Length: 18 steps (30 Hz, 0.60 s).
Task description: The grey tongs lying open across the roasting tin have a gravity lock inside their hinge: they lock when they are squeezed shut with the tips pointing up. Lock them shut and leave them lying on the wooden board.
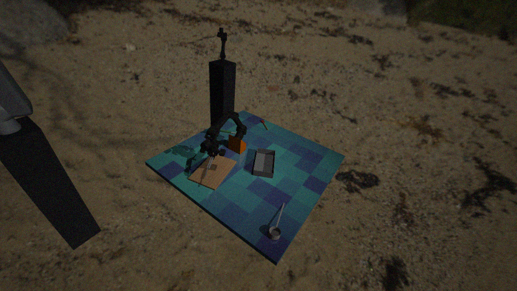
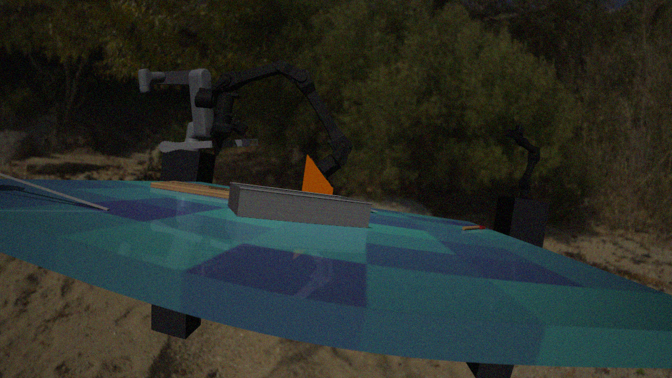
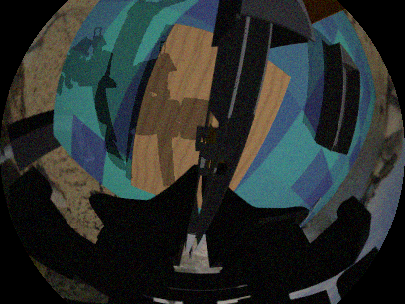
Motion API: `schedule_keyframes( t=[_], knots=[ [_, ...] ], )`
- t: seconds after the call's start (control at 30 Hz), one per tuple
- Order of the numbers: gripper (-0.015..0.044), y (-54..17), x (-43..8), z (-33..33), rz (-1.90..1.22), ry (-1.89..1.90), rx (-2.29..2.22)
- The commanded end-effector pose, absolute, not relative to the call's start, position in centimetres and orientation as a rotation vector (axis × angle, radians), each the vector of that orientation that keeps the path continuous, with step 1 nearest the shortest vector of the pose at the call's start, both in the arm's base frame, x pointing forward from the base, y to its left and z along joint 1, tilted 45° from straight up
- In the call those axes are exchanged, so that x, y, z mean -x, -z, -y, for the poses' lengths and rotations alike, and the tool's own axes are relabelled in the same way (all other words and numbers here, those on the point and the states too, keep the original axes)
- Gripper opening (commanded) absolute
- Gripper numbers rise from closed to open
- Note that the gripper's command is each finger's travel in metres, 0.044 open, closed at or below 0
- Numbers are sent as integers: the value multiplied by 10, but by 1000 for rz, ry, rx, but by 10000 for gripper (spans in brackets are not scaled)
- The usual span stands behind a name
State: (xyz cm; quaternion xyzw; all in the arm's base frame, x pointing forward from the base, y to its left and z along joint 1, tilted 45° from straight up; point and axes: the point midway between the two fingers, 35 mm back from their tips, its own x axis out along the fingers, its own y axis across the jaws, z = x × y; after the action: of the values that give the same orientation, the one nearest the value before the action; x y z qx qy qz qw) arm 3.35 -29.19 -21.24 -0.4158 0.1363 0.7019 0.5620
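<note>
My gripper (image 1: pixel 212 155) (image 2: pixel 217 141) hangs above the wooden board (image 1: pixel 225 164) (image 2: pixel 188 186) (image 3: pixel 186 45), shut on the grey tongs (image 1: pixel 210 163) (image 2: pixel 173 146) (image 3: pixel 238 99). In the exterior view the tongs stick out on both sides of the gripper, nearly level and well above the board. In the top view their arms look close together. Whether they are locked cannot be seen. The tongs and gripper throw a shadow on the board. The grey roasting tin (image 1: pixel 263 175) (image 2: pixel 300 209) (image 3: pixel 335 141) stands beside the board, with no tongs across it.
An orange block (image 1: pixel 235 143) (image 2: pixel 315 182) stands behind the board, near the arm's base. A pale long-handled cup (image 1: pixel 274 233) is at the near corner. A red-headed tool (image 1: pixel 265 125) (image 2: pixel 473 228) and a green stick (image 1: pixel 225 131) lie farther back. Other arms stand on dark pedestals (image 1: pixel 222 86) off the table.
</note>
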Motion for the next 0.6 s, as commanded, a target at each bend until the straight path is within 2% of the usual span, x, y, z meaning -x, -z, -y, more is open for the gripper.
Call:
schedule_keyframes(
  t=[0.0,0.57],
  knots=[
    [-150,217,-33,288,-326,-1653,975],
    [-150,238,-33,269,-325,-1653,975]
  ],
)
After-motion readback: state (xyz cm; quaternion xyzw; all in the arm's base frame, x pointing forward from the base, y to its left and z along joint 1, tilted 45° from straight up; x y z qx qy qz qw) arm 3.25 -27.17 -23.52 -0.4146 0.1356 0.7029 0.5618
